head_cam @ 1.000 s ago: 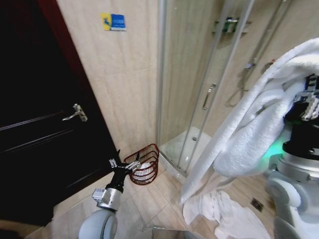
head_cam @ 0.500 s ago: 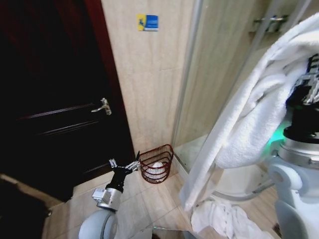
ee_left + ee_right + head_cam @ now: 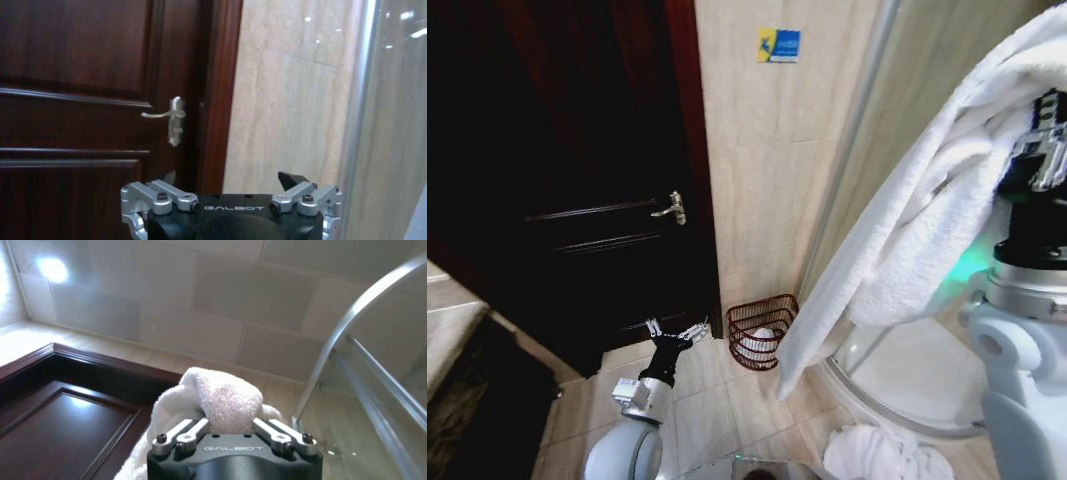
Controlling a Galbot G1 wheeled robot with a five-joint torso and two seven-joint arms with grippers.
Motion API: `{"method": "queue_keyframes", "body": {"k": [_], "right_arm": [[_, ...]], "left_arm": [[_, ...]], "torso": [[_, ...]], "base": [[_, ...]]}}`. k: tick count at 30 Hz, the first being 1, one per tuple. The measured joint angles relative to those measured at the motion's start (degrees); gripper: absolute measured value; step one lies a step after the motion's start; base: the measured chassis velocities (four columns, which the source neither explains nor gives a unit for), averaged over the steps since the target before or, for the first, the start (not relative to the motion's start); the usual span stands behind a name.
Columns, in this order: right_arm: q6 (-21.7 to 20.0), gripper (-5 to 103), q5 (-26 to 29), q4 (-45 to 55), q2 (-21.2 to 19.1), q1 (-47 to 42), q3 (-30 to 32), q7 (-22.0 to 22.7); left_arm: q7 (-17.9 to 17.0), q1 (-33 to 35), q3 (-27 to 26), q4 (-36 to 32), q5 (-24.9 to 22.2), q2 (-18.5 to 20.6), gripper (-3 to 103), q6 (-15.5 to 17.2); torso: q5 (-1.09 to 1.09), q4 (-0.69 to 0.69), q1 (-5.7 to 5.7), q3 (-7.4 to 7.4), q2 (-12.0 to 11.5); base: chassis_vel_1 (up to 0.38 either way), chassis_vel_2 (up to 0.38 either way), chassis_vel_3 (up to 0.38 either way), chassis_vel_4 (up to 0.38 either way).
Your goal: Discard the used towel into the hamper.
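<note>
A large white towel [image 3: 927, 210] hangs in long folds from my right gripper [image 3: 1052, 130], raised high at the right. In the right wrist view that gripper [image 3: 227, 427] is shut on a bunched fold of the towel [image 3: 223, 397]. The hamper [image 3: 761, 331], a small dark red wire basket with something white inside, stands on the floor against the tiled wall beside the door. The towel's lower tip hangs just right of the basket. My left gripper [image 3: 677, 330] is held low, left of the hamper, fingers open; in its wrist view the left gripper [image 3: 230, 180] faces the door.
A dark wooden door [image 3: 577, 180] with a metal handle [image 3: 670, 208] fills the left. A curved shower tray [image 3: 907, 385] and glass screen [image 3: 907, 90] stand at the right. Another white towel [image 3: 882, 455] lies crumpled on the floor tiles near me.
The whole view has swung left: door, hamper and shower have shifted right in the picture. My left arm keeps its pose; the right gripper has risen slightly, the towel still hanging from it.
</note>
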Motion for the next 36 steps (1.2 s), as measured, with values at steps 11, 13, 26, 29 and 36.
{"method": "queue_keyframes", "body": {"k": [11,13,26,29,36], "right_arm": [[-4.15,11,3.36,-0.96,-1.53,1.99,-0.29,0.67],[-4.58,11,3.36,-1.35,-1.1,2.56,-0.49,0.57],[-8.71,11,6.9,0.03,-1.27,3.82,1.21,1.19],[-8.73,11,6.85,-0.08,-1.01,3.64,1.07,1.09],[-8.7,11,6.56,-0.48,-0.47,3.46,0.93,0.66]], "left_arm": [[0.0,0.0,0.0,0.0,0.0,0.0,100,0.0],[0.0,0.0,0.0,0.0,0.0,0.0,100,0.0],[0.0,0.0,0.0,0.0,0.0,0.0,100,0.0],[0.0,0.0,0.0,0.0,0.0,0.0,100,0.0],[0.0,0.0,0.0,0.0,0.0,0.0,100,0.0]], "torso": [[-0.01,-0.02,0.0,-0.01,0.0],[0.0,-0.01,0.0,0.0,0.0],[-0.01,-0.01,0.0,0.0,0.0],[-0.02,0.0,0.0,-0.01,0.0],[-0.02,-0.01,0.0,-0.01,0.0]], "base": [[0.014,0.012,0.021,0.011],[0.0,0.0,0.0,0.0],[0.009,0.007,0.007,0.008],[0.051,0.056,0.048,0.055],[0.063,0.069,0.071,0.061]]}}
